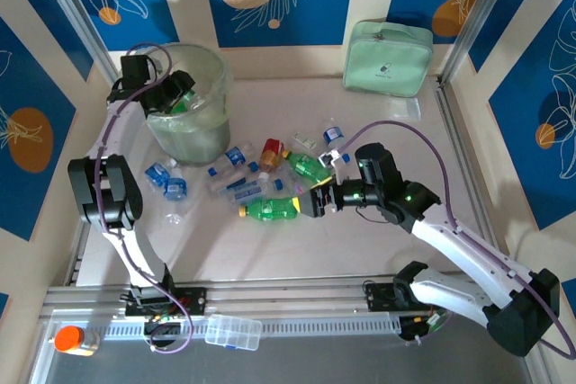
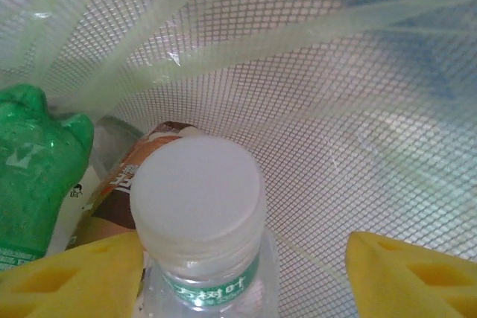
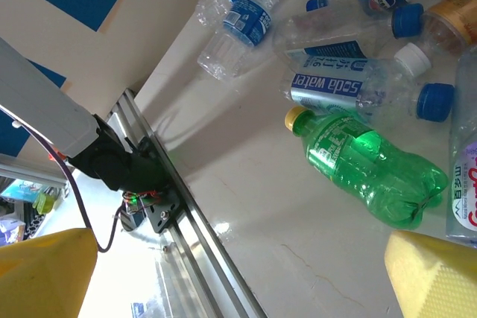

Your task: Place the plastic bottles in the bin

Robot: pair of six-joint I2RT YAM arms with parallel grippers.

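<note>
The bin (image 2: 335, 72) is showing translucent plastic walls with a fine mesh texture. The green bottle (image 3: 373, 165) is showing glossy, see-through plastic. The tabletop (image 3: 298, 243) is reflecting light, smooth and semi-gloss.

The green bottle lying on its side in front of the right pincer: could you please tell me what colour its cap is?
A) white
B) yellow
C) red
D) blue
B: in the right wrist view the green bottle lying on the table ends in a yellow cap, while the blue and white caps belong to the clear bottles beside it.
</note>
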